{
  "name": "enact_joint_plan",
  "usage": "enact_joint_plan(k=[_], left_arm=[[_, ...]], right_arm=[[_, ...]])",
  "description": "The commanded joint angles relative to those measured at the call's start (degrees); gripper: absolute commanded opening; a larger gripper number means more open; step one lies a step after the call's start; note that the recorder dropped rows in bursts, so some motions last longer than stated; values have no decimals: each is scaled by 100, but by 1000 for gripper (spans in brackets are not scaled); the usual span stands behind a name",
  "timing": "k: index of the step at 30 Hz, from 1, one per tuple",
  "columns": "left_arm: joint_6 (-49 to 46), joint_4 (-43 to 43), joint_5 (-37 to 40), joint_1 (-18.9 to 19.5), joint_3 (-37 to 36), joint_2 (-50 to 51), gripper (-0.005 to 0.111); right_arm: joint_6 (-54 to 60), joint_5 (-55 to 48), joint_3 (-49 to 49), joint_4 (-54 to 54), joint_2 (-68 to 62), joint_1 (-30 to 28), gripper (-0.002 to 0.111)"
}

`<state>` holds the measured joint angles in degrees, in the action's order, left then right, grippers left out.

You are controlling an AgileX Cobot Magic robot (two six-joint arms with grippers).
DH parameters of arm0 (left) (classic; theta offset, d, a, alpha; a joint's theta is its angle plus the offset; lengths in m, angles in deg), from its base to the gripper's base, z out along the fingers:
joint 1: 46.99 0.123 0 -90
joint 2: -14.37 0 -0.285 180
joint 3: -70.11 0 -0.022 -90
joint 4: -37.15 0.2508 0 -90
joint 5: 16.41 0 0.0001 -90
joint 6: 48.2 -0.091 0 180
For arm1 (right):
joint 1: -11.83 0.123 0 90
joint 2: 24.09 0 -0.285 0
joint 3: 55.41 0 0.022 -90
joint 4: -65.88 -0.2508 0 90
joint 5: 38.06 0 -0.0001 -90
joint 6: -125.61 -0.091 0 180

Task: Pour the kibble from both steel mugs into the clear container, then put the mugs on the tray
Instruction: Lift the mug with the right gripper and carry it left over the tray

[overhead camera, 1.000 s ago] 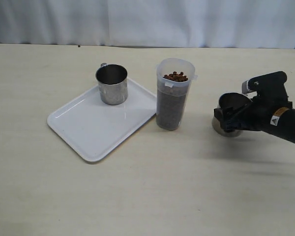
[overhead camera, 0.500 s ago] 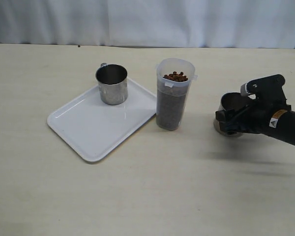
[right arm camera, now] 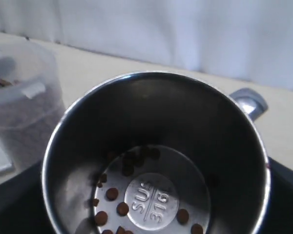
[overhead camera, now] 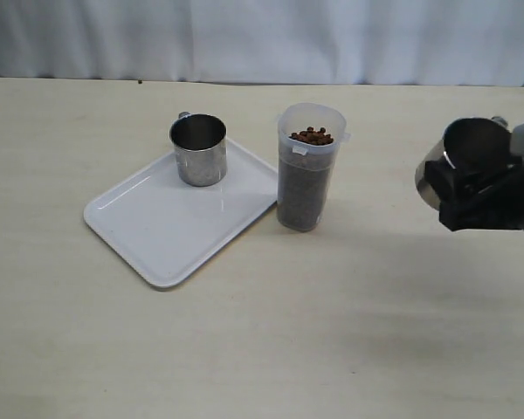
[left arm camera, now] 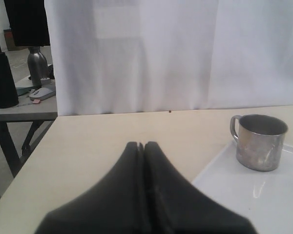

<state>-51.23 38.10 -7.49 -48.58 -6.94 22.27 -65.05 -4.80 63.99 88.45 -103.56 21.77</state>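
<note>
My right gripper is shut on a steel mug and holds it tilted above the table at the right. In the right wrist view this mug fills the frame, with a few kibble pellets on its bottom. The clear container stands mid-table, filled with kibble almost to the rim, and shows beside the held mug. The other steel mug stands upright on the white tray. My left gripper is shut on nothing, near the tray's edge and apart from that mug.
A white curtain hangs behind the table's far edge. Beyond the table's end, the left wrist view shows a side desk with a dark bottle and a mouse on it.
The right gripper has closed on the steel mug and raised it off the table, moving up and to the right. The left gripper, tray and container have not moved.
</note>
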Motion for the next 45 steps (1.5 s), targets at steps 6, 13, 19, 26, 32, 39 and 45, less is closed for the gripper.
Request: enact_joint_plan(k=[6,13,19,26,32,39,45], left_arm=[[6,-13,-75,-45,-17,-12,0],[6,-13,-75,-45,-17,-12,0],[6,-13,-75,-45,-17,-12,0],[6,-13,-75,-45,-17,-12,0],[6,-13,-75,-45,-17,-12,0],[6,-13,-75,-45,-17,-12,0],[6,-13,-75,-45,-17,-12,0]], right_arm=[[-2736,-190,43,2140,2075,410,5],[-3006,-1956,983,2569,1968,2542,5],[-3006,-3454,2152,2411,956,4460,5],[-3006,-4230,3911,2445,-1211,5285,5],[-3290,-4276,5225,2459,-2904,5272,5],[-3554,-4943,6376,2459,-4175,5132,5],[-4166,-4628,6458,2459,-4597,4755,5]])
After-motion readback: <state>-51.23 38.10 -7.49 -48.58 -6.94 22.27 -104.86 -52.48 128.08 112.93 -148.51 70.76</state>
